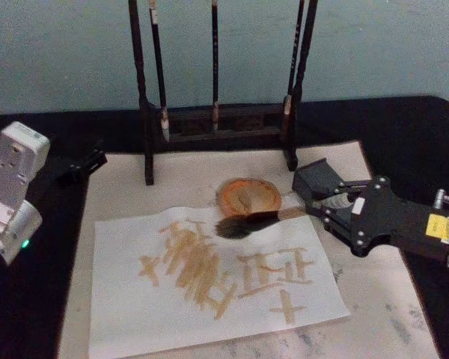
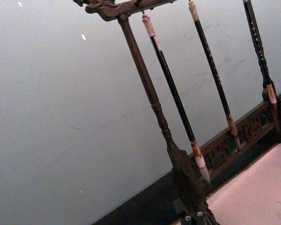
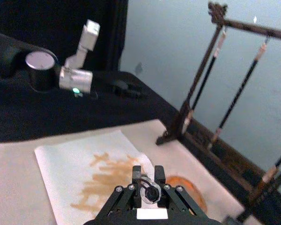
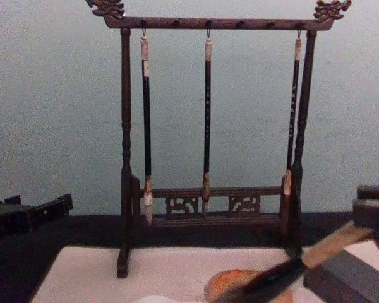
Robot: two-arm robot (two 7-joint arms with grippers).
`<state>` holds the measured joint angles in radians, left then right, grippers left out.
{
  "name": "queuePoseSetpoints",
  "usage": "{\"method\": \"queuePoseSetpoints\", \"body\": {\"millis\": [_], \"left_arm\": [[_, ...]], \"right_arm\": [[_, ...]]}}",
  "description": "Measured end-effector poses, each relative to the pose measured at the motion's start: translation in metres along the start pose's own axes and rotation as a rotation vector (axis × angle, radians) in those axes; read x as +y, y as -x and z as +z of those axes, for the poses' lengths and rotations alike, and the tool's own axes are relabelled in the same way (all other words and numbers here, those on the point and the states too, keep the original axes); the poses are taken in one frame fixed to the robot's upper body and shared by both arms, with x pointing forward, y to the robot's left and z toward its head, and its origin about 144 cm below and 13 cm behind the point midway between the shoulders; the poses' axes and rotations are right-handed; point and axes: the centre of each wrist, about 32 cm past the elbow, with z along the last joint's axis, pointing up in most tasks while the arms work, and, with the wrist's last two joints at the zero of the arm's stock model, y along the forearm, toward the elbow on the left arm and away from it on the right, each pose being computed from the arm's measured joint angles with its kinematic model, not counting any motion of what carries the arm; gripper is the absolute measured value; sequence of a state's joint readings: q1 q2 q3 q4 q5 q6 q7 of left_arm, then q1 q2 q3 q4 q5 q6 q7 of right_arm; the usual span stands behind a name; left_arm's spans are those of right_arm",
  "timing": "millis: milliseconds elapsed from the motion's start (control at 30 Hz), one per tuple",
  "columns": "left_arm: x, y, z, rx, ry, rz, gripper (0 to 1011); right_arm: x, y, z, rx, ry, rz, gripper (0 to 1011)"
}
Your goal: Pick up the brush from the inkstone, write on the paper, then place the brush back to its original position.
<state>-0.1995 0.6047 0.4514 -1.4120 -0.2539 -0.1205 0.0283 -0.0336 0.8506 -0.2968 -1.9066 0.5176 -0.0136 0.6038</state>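
Where the right gripper point(image 1: 325, 211) reaches in from the right, its jaws stand narrow, clamping the end of the pale tan wooden handle of the large calligraphy brush point(image 1: 258, 219). It tilts down from them, its black ferrule crossing the near rim of the small round orange-brown inkstone point(image 1: 243, 191) and its bushy grey-brown bristles at the upper edge of the large off-white rectangular paper point(image 1: 135, 299); whether they touch it I cannot tell. Tan strokes mark the sheet, which lies on a beige felt mat point(image 1: 389, 307). A grey rectangular block point(image 1: 314, 178) sits just beside the gripper. Behind stands a dark wooden rack point(image 1: 146, 112) hung with three slim dark-handled brushes point(image 1: 214, 60). The black left gripper point(image 1: 81, 164) rests well apart at the left
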Motion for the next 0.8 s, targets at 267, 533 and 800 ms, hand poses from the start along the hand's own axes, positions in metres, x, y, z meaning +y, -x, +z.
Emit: {"method": "queuePoseSetpoints", "body": {"millis": [267, 533, 800], "left_arm": [[0.0, 0.0, 0.0, 0.0, 0.0, 0.0, 1000], [0.0, 0.0, 0.0, 0.0, 0.0, 0.0, 1002], [0.0, 0.0, 0.0, 0.0, 0.0, 0.0, 1002]], "right_arm": [[0.016, 0.007, 0.006, -0.012, -0.028, 0.067, 168], [0.032, 0.017, 0.004, -0.007, -0.015, 0.145, 168], [0.037, 0.022, -0.008, 0.026, 0.003, 0.17, 168]]}}
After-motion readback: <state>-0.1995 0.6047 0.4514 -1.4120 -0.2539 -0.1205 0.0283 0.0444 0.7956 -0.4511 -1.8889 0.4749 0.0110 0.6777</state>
